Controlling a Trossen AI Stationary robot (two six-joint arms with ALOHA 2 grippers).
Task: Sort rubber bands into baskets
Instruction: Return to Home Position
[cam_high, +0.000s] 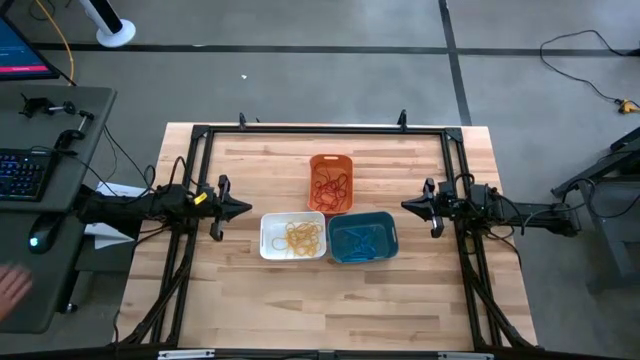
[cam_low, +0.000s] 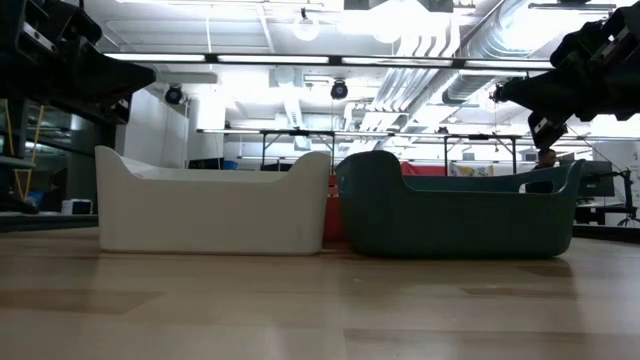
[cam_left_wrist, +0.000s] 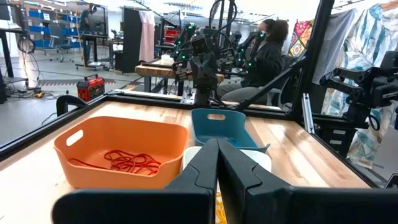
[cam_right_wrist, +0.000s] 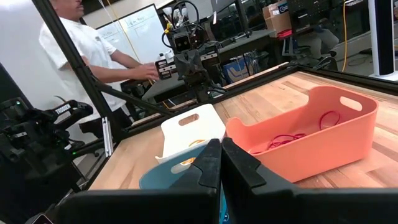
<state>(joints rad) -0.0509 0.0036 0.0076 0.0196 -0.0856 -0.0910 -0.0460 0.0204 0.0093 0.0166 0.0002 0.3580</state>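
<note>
Three baskets stand together mid-table. The orange-red basket (cam_high: 331, 182) holds red bands (cam_left_wrist: 127, 163), the white basket (cam_high: 293, 236) holds yellow bands (cam_high: 301, 236), and the teal-blue basket (cam_high: 362, 237) holds blue bands (cam_high: 360, 239). My left gripper (cam_high: 247, 209) hovers shut and empty left of the baskets, above the table. My right gripper (cam_high: 405, 205) hovers shut and empty right of them. The left wrist view shows my left gripper's fingers (cam_left_wrist: 217, 163) closed together; the right wrist view shows my right gripper's fingers (cam_right_wrist: 221, 163) closed together.
A black frame (cam_high: 320, 129) runs along the table's edges. A side desk with a keyboard (cam_high: 22, 172) stands left of the table, and a person's hand (cam_high: 12, 288) shows beside it. People show in the room beyond the table.
</note>
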